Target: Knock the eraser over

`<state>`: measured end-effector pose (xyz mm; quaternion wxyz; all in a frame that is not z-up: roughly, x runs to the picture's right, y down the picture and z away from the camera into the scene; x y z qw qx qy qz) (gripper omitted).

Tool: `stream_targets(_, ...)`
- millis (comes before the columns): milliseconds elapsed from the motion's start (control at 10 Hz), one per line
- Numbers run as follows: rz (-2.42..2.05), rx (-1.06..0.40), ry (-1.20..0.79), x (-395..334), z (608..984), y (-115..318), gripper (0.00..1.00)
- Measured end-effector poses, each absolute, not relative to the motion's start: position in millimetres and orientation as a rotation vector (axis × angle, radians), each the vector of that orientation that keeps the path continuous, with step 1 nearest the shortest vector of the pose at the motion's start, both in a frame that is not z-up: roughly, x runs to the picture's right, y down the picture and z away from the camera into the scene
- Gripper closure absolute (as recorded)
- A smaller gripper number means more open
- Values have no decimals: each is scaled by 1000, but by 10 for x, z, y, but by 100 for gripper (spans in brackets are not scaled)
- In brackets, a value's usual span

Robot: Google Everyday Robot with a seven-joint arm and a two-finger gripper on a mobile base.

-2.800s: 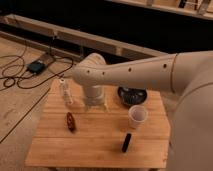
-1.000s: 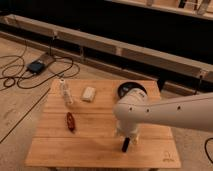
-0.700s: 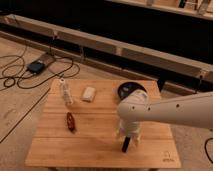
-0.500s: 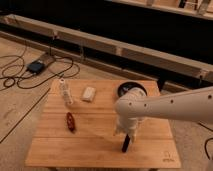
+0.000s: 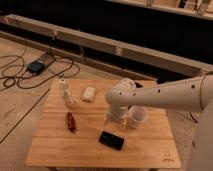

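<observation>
The eraser (image 5: 111, 140), a small black slab with rounded corners, lies flat on the wooden table (image 5: 55, 147) near its front edge. My gripper (image 5: 119, 124) hangs at the end of the white arm (image 5: 160, 97), just behind and above the eraser and apart from it. It is right next to the white cup (image 5: 138, 116), on the cup's left.
A reddish-brown oval object (image 5: 71, 121) lies at the left. A pale whitish block (image 5: 89, 94) and a small clear bottle (image 5: 65, 92) stand at the back left. A dark bowl (image 5: 136, 85) sits behind the arm. Cables and a device (image 5: 36, 66) lie on the floor at the left.
The eraser stood on its edge before; now it lies flat, slightly further left. The gripper has moved down and away from it, towards the cup.
</observation>
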<state>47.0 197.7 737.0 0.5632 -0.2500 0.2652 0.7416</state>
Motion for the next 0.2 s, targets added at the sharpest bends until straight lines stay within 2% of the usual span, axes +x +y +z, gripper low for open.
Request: stream_targets(200, 1747, -588, 625, 477, 7369, 1977, 35)
